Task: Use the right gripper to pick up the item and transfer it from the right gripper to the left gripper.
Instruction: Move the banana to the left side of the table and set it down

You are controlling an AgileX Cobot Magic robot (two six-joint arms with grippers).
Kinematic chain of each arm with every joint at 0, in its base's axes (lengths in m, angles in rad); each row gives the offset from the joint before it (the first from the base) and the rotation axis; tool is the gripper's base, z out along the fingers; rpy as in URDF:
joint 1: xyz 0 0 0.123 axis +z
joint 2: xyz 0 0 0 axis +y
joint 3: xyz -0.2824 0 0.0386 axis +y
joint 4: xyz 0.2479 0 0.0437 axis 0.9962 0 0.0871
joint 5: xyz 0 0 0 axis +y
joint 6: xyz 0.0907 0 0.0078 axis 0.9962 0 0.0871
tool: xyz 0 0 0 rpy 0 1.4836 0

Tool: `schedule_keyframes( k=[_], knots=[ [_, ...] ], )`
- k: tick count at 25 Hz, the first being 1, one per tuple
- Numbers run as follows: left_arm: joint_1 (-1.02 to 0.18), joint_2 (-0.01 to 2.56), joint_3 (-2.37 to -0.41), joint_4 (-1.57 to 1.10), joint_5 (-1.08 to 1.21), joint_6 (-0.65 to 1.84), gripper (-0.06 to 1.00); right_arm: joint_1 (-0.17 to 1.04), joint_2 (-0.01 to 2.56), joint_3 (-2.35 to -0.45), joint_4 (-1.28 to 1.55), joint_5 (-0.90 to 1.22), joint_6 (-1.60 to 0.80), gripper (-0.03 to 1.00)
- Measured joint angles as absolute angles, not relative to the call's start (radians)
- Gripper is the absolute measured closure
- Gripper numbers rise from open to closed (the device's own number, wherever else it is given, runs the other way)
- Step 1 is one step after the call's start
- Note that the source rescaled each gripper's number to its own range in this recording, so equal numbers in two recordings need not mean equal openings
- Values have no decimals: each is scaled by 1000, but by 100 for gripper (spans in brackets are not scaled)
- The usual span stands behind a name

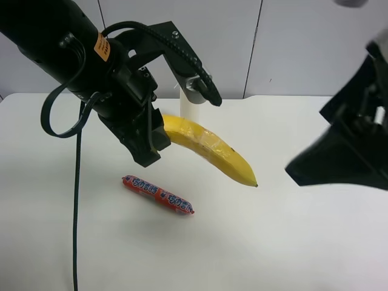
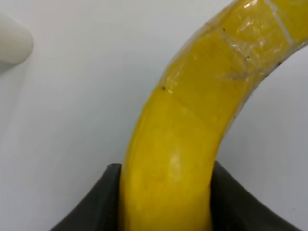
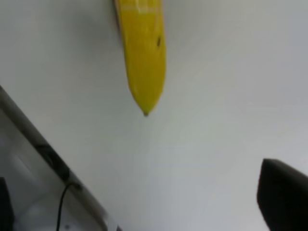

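The yellow banana (image 1: 206,148) hangs in the air above the white table, its tip pointing toward the arm at the exterior high view's right. My left gripper (image 1: 148,142), on the black arm with the orange label, is shut on the banana's thick end. In the left wrist view both black fingers (image 2: 91,207) press the banana (image 2: 192,120) from either side. My right gripper (image 1: 303,167) is off the banana, a short way beyond its tip, open and empty. The right wrist view shows the banana's tip (image 3: 144,57) and two dark fingers (image 3: 284,192).
A red printed sausage stick (image 1: 157,194) lies on the table (image 1: 273,242) below the left gripper. A white cylinder candle (image 1: 193,112) stands behind the banana and also shows in the left wrist view (image 2: 12,43). The table's edge (image 3: 43,144) crosses the right wrist view.
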State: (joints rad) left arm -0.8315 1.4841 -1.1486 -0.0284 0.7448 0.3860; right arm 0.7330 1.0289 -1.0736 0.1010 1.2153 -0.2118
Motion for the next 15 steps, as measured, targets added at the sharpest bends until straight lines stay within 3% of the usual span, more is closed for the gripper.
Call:
schedule_keyframes(
  k=[15],
  knots=[
    [-832,1484,-1149,-30,745,386,92,733,454,-649,87,1219,-98,-3]
  ],
)
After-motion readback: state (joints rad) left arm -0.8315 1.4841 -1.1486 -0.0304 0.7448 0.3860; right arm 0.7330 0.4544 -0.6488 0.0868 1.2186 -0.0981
